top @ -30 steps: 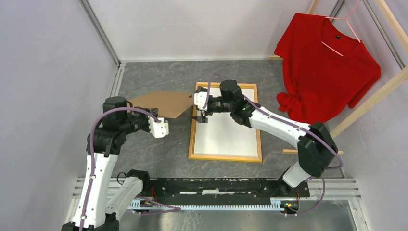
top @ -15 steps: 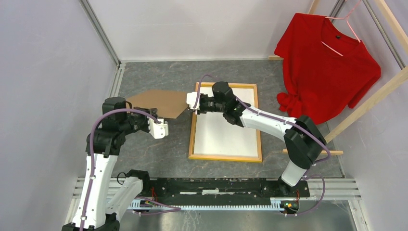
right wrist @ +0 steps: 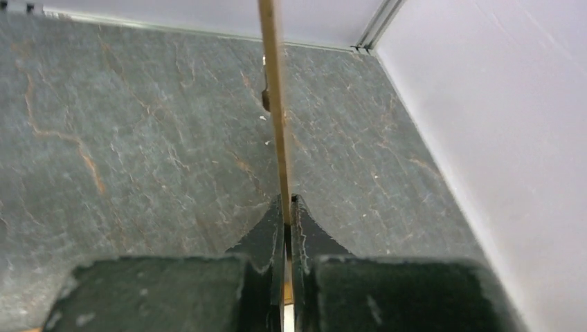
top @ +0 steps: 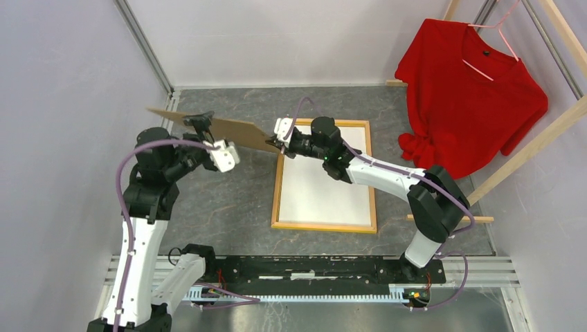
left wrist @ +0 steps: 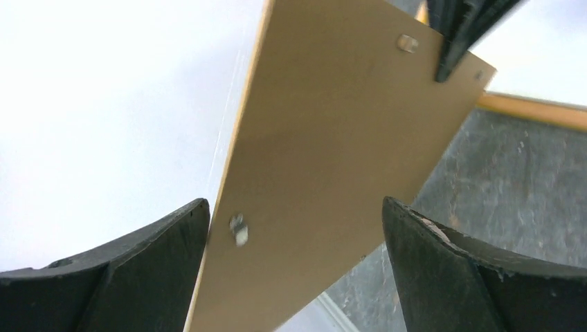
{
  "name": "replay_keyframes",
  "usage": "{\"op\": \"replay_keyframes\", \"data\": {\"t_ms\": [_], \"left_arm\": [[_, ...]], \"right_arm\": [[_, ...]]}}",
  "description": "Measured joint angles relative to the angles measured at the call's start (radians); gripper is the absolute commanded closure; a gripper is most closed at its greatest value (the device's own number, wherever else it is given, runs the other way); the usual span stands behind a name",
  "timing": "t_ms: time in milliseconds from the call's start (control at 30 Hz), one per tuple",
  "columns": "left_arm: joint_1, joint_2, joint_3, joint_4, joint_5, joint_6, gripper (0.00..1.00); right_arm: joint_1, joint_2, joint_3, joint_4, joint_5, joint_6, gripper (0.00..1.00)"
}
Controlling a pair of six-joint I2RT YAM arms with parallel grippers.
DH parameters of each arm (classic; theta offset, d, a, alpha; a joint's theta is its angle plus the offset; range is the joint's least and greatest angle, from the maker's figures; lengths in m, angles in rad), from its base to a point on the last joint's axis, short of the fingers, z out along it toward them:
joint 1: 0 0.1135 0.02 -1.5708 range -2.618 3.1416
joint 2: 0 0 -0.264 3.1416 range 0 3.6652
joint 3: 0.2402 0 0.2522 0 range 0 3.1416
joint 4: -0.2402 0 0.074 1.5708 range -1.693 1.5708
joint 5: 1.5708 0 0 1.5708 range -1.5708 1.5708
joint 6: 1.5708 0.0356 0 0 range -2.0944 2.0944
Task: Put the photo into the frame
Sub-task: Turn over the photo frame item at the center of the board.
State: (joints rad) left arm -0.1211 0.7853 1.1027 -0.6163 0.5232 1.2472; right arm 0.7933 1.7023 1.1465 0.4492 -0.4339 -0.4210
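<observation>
Photo (top: 324, 187), white back up in frame (top: 324, 226): light, floppy paper (creases easily), take by edge. Right tool (right wrist: 286, 207) pinches brown panel (top: 242, 133); left tool (left wrist: 291, 214) wide.

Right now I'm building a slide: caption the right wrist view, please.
Right gripper shut on the brown backing panel, seen edge-on above the slate table.

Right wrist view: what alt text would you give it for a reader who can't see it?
The right gripper is shut on the edge of a thin brown backing panel, seen edge-on as a narrow strip running up the picture. Behind it lie the dark grey stone-patterned table and a pale wall on the right.
</observation>
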Motion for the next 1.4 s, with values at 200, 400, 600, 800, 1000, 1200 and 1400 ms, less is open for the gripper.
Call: {"op": "replay_keyframes", "data": {"t_ms": [200, 400, 600, 800, 1000, 1200, 1400], "left_arm": [[0.0, 0.147, 0.17, 0.104, -0.067, -0.254, 0.0], [0.005, 0.246, 0.269, 0.148, -0.165, -0.462, 0.0], [0.162, 0.359, 0.339, 0.2, -0.204, -0.652, 0.0], [0.33, 0.491, 0.376, 0.176, -0.204, -0.732, 0.0], [0.332, 0.475, 0.214, 0.153, -0.208, -0.73, 0.01], [0.332, 0.462, 0.046, 0.144, -0.235, -0.719, 0.01], [0.332, 0.459, -0.002, 0.164, -0.251, -0.703, 0.01]], "right_arm": [[-0.066, 0.032, 0.097, 0.0, -0.031, 0.278, 1.0], [-0.155, 0.05, 0.13, 0.051, -0.076, 0.607, 1.0], [-0.242, 0.111, 0.145, 0.147, -0.145, 0.954, 1.0], [-0.298, 0.154, 0.145, 0.193, -0.183, 1.202, 1.0], [-0.346, 0.157, 0.098, 0.243, -0.218, 1.431, 1.0], [-0.39, 0.166, 0.053, 0.253, -0.268, 1.585, 1.0], [-0.452, 0.116, -0.083, 0.245, -0.326, 1.624, 1.0]]}}
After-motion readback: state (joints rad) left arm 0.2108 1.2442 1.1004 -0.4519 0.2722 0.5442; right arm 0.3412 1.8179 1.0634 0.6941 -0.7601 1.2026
